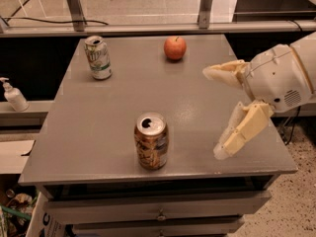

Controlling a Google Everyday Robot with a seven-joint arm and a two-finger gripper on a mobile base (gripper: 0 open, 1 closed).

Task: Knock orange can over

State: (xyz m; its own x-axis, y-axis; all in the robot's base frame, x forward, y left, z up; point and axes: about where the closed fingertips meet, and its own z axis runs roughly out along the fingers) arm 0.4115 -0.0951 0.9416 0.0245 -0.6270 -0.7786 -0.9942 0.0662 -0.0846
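Observation:
The orange can stands upright near the front edge of the grey table, with orange-brown and gold sides and an opened silver top. My gripper is to the right of the can, above the table's right part, well apart from it. Its two pale fingers are spread wide and point left toward the can. It holds nothing.
A white-and-green can stands upright at the back left. An orange-red apple sits at the back middle. A soap pump bottle stands on a ledge left of the table. Drawers are below the table's front edge.

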